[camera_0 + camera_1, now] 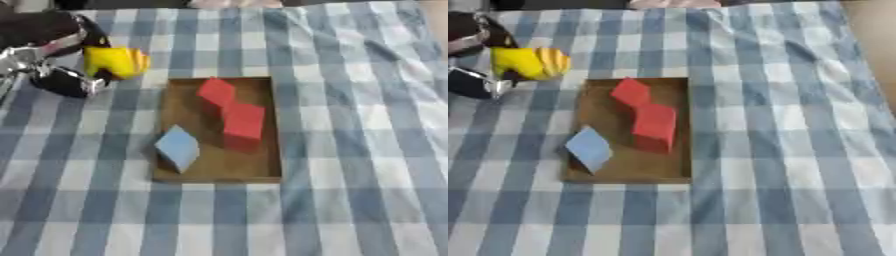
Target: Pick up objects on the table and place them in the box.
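Note:
My left hand [54,60] comes in from the upper left, its fingers curled round a rounded yellow toy [114,61] that it holds above the cloth, just left of the box's far corner. The shallow brown box [188,107] lies in the middle of the table. Two red blocks sit in it, one at the far end [215,93] and a bigger one [242,125] in the middle. A light blue block [178,148] leans over the box's left rim near the front. My right hand shows in neither view.
A blue and white checked cloth [350,150] covers the whole table. Its far edge [667,6] runs along the top of the views.

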Available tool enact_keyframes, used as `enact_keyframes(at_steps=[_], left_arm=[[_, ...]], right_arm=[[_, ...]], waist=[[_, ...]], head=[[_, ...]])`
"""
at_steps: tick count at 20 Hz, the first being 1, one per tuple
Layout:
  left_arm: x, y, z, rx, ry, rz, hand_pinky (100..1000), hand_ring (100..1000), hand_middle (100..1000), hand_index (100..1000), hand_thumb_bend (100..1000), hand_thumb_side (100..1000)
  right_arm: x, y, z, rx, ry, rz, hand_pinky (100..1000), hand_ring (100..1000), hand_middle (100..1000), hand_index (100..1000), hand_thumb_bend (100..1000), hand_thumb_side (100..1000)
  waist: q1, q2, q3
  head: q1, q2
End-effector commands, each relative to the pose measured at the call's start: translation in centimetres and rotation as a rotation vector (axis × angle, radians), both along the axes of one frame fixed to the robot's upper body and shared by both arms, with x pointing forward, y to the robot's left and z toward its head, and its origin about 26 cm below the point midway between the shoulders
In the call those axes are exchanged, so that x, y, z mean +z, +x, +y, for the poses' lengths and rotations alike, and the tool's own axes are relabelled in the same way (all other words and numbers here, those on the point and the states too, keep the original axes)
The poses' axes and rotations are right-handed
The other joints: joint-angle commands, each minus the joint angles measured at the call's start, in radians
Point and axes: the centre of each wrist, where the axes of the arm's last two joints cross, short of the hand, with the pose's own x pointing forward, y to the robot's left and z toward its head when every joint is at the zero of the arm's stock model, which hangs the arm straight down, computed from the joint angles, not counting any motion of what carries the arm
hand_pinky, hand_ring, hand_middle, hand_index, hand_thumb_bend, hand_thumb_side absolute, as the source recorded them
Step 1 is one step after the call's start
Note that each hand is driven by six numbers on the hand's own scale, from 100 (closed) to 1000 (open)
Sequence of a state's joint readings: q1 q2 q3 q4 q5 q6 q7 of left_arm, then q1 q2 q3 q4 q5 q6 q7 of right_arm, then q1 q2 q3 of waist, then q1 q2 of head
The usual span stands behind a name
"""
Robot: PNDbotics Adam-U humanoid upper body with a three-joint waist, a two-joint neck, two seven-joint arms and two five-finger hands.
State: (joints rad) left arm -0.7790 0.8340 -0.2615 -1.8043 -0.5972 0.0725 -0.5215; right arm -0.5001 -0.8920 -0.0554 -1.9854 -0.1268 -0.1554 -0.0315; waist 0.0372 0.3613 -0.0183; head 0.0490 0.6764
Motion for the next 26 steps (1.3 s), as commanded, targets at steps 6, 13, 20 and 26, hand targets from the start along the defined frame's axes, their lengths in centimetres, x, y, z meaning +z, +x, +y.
enact_keyframes(at_steps=[6,13,20,26], left_arm=[[0.6,0.2,-3.4,-0.125,0.026,0.085,734,616,532,673,100,234],[-2.2,2.1,-3.7,-0.113,0.083,0.192,740,629,544,678,100,198],[-4.2,3.4,-3.5,-0.089,0.115,0.246,746,644,556,689,100,190],[-5.0,3.9,-3.5,-0.096,0.126,0.250,921,880,818,948,244,474]], right_arm=[[1.0,-0.5,0.0,0.008,-0.011,-0.033,907,1000,683,763,100,523],[1.1,-0.5,0.1,0.012,-0.007,-0.032,908,1000,682,762,100,524],[1.1,-0.5,0.1,0.018,-0.002,-0.030,908,1000,682,762,100,524],[0.9,-0.5,0.1,0.017,0.000,-0.024,908,1000,682,762,100,524]], waist=[[0.000,-0.024,-0.011],[0.002,-0.018,-0.018],[-0.001,-0.017,-0.019],[-0.003,-0.017,-0.019]], head=[[-0.014,-0.014],[-0.023,-0.021],[-0.023,-0.028],[-0.024,-0.030]])
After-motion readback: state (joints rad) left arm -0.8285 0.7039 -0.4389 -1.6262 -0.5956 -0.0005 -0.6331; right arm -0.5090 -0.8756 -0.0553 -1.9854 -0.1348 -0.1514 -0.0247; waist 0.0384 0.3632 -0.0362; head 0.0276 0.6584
